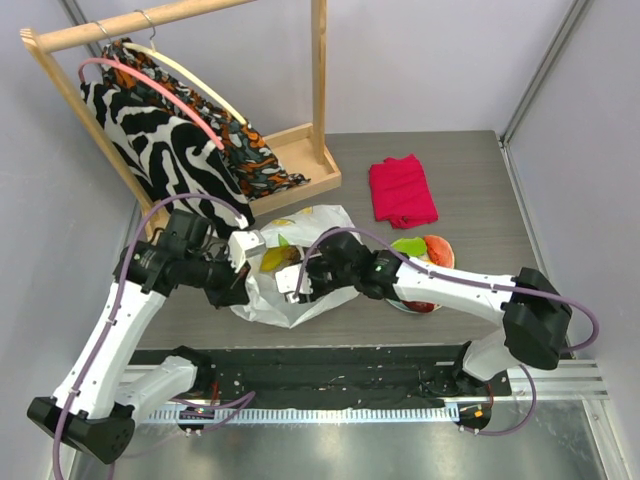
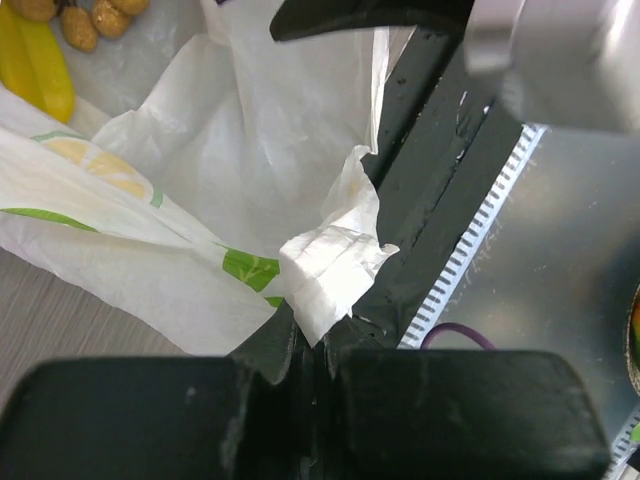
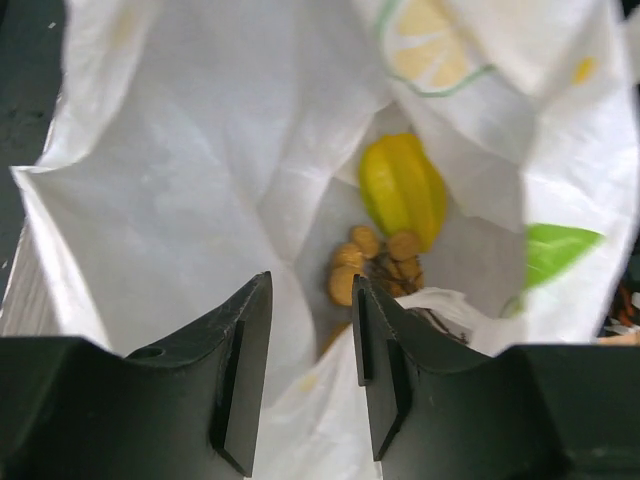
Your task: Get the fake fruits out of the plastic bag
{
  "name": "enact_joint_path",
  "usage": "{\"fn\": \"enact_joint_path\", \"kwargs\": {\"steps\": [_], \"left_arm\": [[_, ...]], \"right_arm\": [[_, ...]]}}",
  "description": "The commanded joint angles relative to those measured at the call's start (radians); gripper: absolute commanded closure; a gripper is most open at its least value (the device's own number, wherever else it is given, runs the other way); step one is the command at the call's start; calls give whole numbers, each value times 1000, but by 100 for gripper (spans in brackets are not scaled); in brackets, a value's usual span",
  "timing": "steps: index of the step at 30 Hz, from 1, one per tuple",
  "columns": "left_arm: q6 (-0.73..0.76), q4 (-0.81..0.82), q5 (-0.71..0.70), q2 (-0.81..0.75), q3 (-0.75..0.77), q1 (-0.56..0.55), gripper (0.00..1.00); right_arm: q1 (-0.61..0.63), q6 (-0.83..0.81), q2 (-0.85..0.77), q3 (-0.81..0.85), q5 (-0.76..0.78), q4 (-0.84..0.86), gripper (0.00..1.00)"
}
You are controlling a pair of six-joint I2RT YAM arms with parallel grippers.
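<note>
A wooden garment rack [image 1: 319, 80] stands at the far left of the grey wood-grain surface [image 1: 480, 200], its base frame resting on the surface. Two garments hang from its top bar. One is a black-and-white zebra-print piece [image 1: 150, 140] on a pink hanger [image 1: 150, 78]. Just behind it is a dark piece with orange patterning [image 1: 250, 160] on a cream hanger [image 1: 195, 75]. A folded red cloth [image 1: 402, 190] lies flat toward the far right, well apart from the rack. Along the near edge runs a black mounting plate [image 1: 330, 365] with a toothed metal strip [image 1: 330, 405] in front of it — both also show in the left wrist view.
</note>
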Motion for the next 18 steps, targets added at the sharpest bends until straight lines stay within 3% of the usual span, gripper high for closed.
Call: {"fn": "enact_joint_path", "kwargs": {"steps": [1,10,18], "left_arm": [[-6,26,80,-5,44,12,100],[116,-61,67,-31,64,18,100],[342,-202,11,-104,35,18,100]], "right_arm": [[39,-47,11,16,27,31,55],[85,-56,271,212,278,42,55],[104,-47,342,291,297,20,52]]}}
